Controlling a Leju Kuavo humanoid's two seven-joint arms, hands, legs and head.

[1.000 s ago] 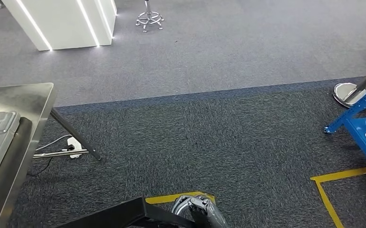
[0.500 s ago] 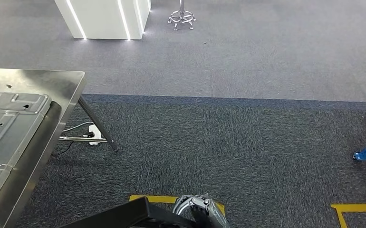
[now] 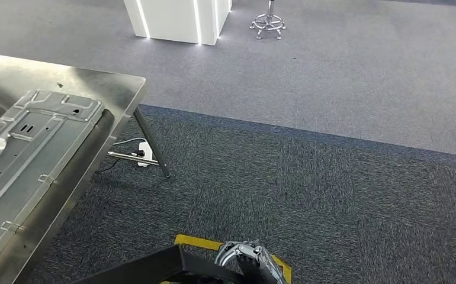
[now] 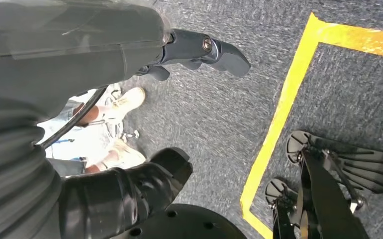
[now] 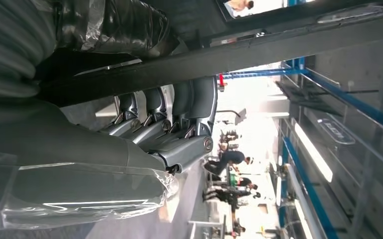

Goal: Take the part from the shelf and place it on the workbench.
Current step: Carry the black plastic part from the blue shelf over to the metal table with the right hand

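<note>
Your right hand (image 5: pixel 164 134) is wrapping its fingers around the one black part (image 3: pixel 148 266), holding it low and well apart from the single workbench (image 3: pixel 119 89). Your left hand (image 4: pixel 130 55) is hanging with its fingers apart, holding nothing. You are probably risking the part's long free end catching the workbench's corner, or scraping the one metal panel (image 3: pixel 30 148) lying there.

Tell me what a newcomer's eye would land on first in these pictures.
First the shiny steel workbench at the left of the head view, with a large stamped metal panel lying flat on it. Next the right robot hand at the bottom edge, gripping a long black part that juts toward the workbench. Yellow floor tape shows on the dark carpet just behind the hand, and a glowing white counter stands far back.
</note>
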